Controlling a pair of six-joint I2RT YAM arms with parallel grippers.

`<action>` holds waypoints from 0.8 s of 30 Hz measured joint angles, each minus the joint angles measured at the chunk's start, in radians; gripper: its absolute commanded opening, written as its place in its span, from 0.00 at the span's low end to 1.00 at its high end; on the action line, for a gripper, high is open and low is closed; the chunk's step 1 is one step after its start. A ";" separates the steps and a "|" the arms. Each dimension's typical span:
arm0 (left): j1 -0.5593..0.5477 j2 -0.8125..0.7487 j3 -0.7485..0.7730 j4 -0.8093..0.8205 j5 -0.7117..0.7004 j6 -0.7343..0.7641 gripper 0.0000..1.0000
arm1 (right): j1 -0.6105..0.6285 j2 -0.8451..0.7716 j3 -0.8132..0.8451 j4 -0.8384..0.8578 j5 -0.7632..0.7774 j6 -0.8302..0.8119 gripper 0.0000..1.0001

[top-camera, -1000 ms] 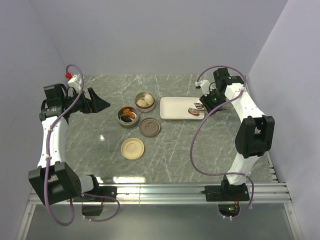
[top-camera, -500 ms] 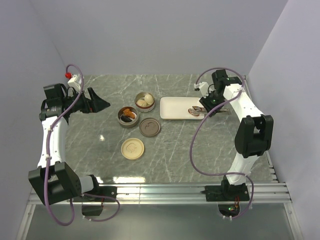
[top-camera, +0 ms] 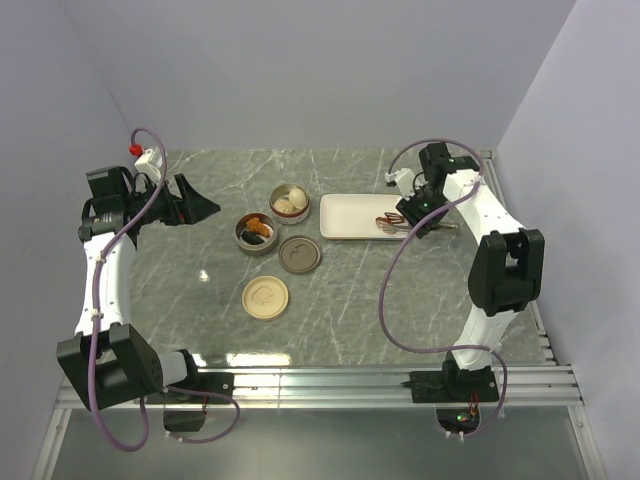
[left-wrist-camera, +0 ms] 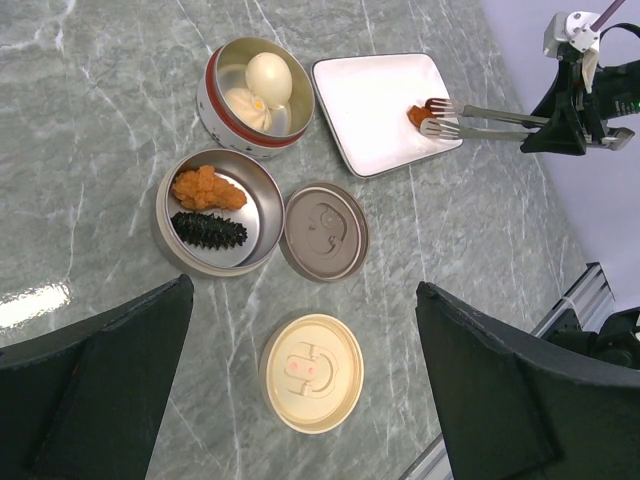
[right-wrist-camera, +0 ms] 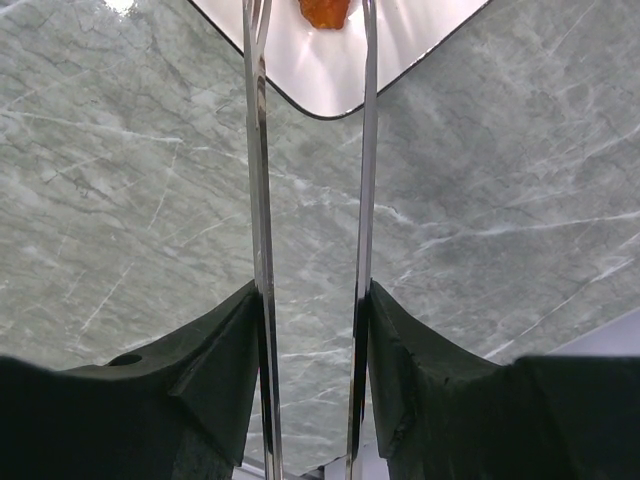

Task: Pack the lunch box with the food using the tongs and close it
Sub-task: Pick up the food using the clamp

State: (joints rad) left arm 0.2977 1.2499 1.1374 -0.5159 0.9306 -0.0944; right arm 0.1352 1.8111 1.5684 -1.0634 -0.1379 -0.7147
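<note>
Right claw [right-wrist-camera: 312,305] clamped on tongs [right-wrist-camera: 258,200], lowered slightly; tips now straddle orange chunk [right-wrist-camera: 322,10] on plate [left-wrist-camera: 370,95]. Pinch next, probably. Left claw [top-camera: 200,208] wide open, empty.

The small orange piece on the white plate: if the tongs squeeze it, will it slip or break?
The orange piece looks small and irregular, so it is probably light and unlikely to roll. The tongs are smooth thin metal, and the white plate looks glossy, so it may slip out sideways if pinched off-centre.
</note>
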 measured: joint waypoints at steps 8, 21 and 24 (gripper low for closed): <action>0.000 0.000 0.000 0.003 0.000 0.000 0.99 | 0.001 0.013 0.000 -0.001 0.010 0.008 0.40; 0.000 0.000 0.000 0.004 0.000 -0.004 0.99 | 0.017 0.013 0.148 -0.063 -0.057 0.066 0.33; 0.000 0.000 0.000 0.004 0.000 -0.004 0.99 | 0.041 0.006 0.180 -0.075 -0.084 0.086 0.32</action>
State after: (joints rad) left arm 0.2977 1.2499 1.1374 -0.5117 0.9306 -0.0986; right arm 0.1761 1.8175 1.7481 -1.1381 -0.2218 -0.6285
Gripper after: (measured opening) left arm 0.995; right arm 0.411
